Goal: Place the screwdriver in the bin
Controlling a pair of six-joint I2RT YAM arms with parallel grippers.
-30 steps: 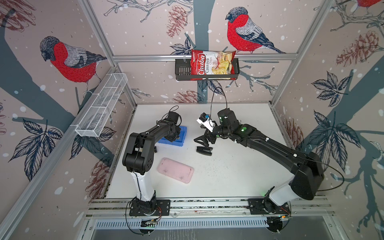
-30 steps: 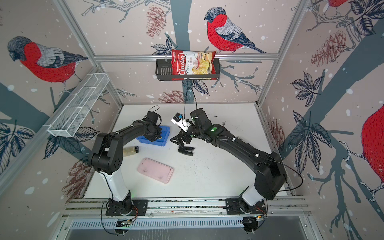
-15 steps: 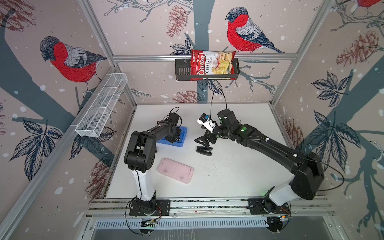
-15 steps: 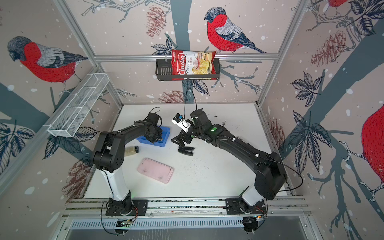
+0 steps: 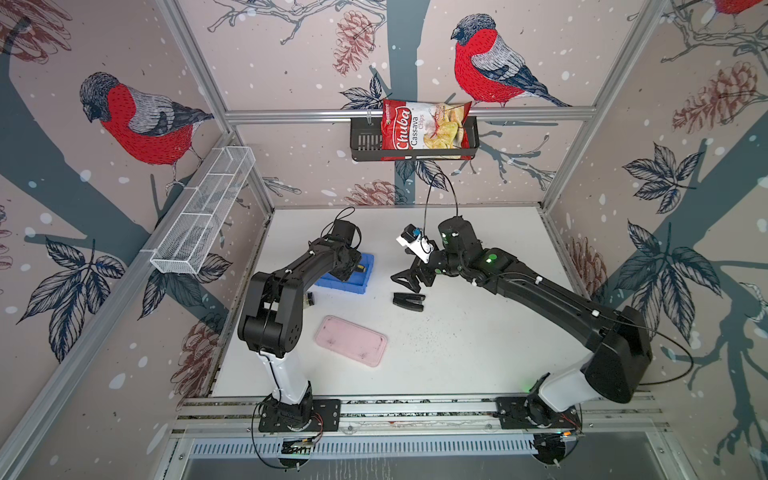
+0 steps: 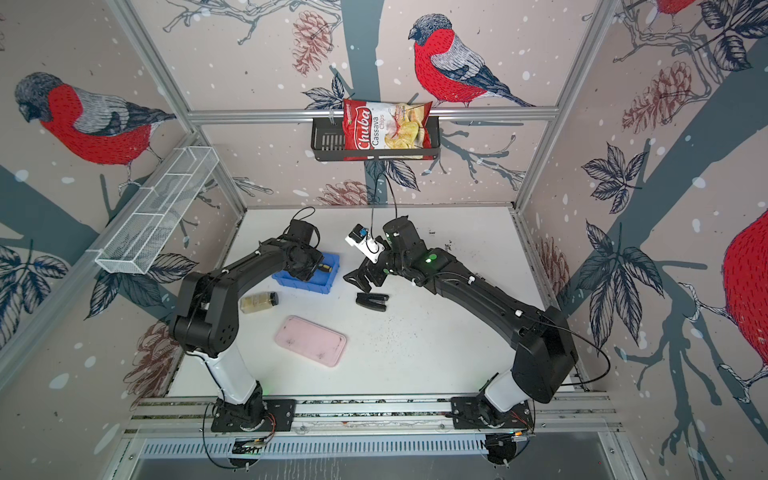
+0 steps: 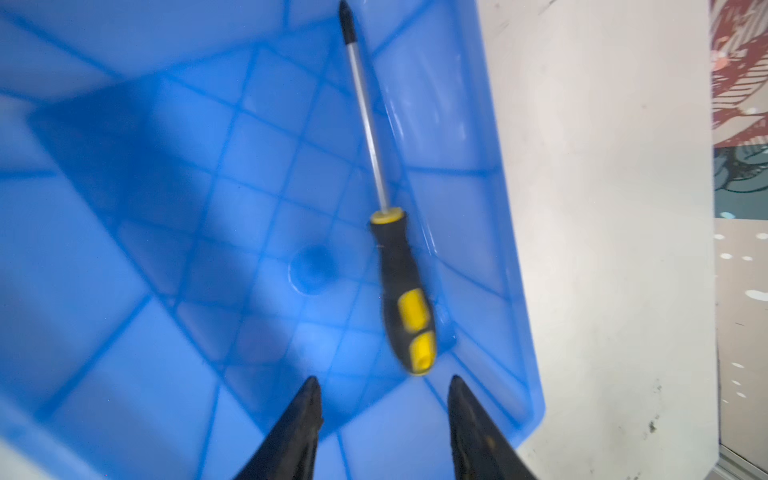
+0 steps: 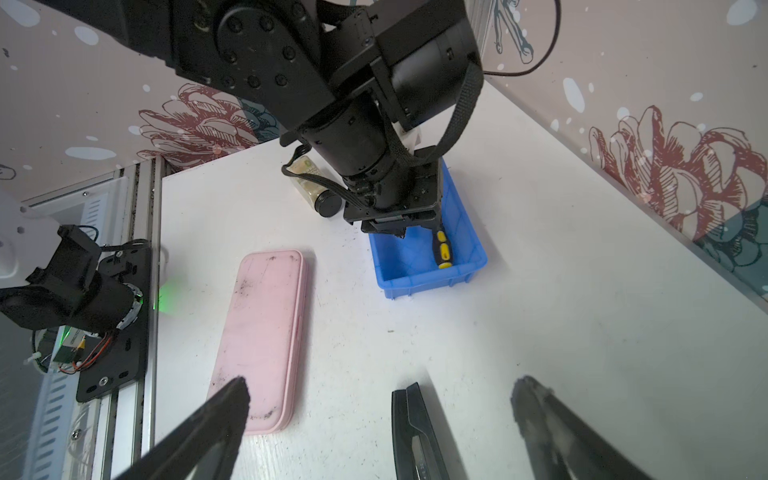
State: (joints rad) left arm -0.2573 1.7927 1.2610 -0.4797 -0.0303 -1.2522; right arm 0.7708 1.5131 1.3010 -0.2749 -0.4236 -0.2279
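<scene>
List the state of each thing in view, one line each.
screwdriver: inside the bin, ungripped
bin: upright, holding the screwdriver
left gripper: open, empty, over the bin
black stapler: lying flat, ungripped
right gripper: wide open, empty, above the black stapler
pink tray: flat, empty
spice jar: on its side, capped
chips bag: upright in the black wall basket

The bin [image 5: 347, 287] sits on the worktop [image 5: 478, 332] near its left edge, toward the back, with the screwdriver [image 7: 401, 286] lying inside along one long wall and the left gripper [image 7: 383, 381] just above it. A jar [image 6: 258, 302] lies on its side just before the bin, and a tray [image 5: 350, 340] lies flat nearer the front edge. A stapler [image 5: 408, 301] rests near the middle, right of the bin, below the right gripper [image 8: 382, 383].
</scene>
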